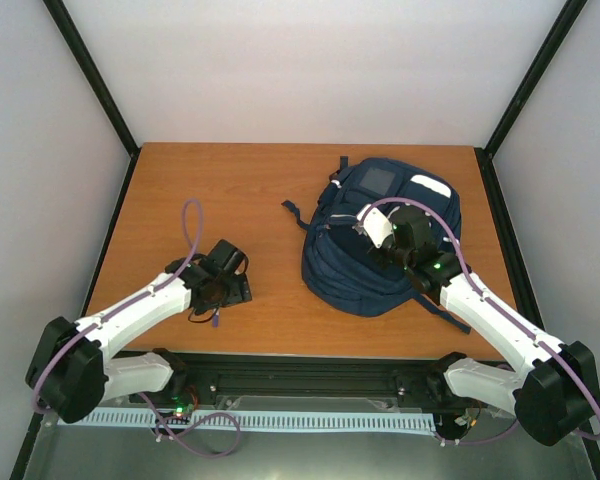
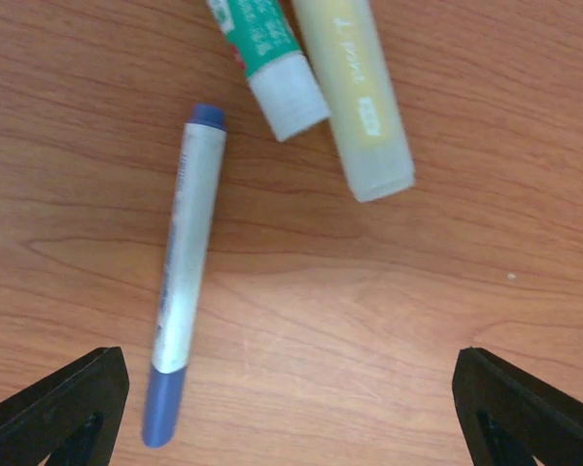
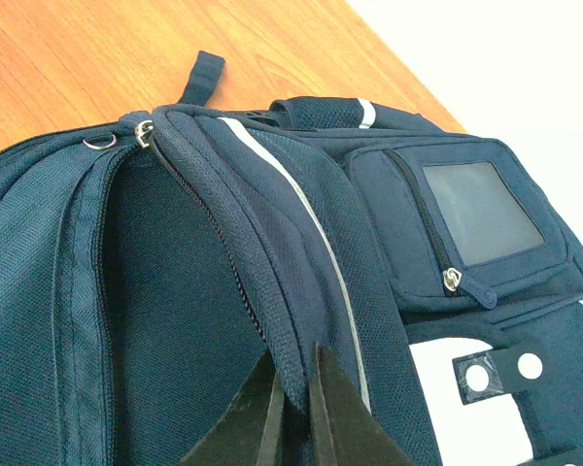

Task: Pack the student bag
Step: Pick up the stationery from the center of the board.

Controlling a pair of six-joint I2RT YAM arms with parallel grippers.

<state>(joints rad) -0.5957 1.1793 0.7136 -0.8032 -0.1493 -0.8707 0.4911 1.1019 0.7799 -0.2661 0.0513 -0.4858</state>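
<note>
Navy fabric w/ thin white stripes: the student bag (image 1: 345, 270) lies flat on the bench (image 1: 230, 190), right of centre and toward the far side, w/ the right arm reaching over it. The right jaws are clenched on the zip-edged lip of the main compartment. The wrist view shows a fold of fabric pinched between the tips and lifted, prob. to keep the mouth gaping so sth can go in.

The left jaws hang released and spread wide over the wood on the left, well apart from the bag. Under them lie a blue marker (image 2: 185, 291), a green-labelled stick (image 2: 272, 68) and a yellow stick (image 2: 360, 97), none of them touched. It looks like a lineup for a pick: the marker's length runs crosswise to the closing line, so a squeeze would catch its barrel, though it sits off toward one tip.

The bag's long axis runs approx near-to-far, a little tilted. The grey-window pocket (image 3: 481, 209) end points to the far edge and the rounded end toward the arm bases. The lifted opening seems to face left, i.e. the pens' side; how deep it gapes can't be told.
</note>
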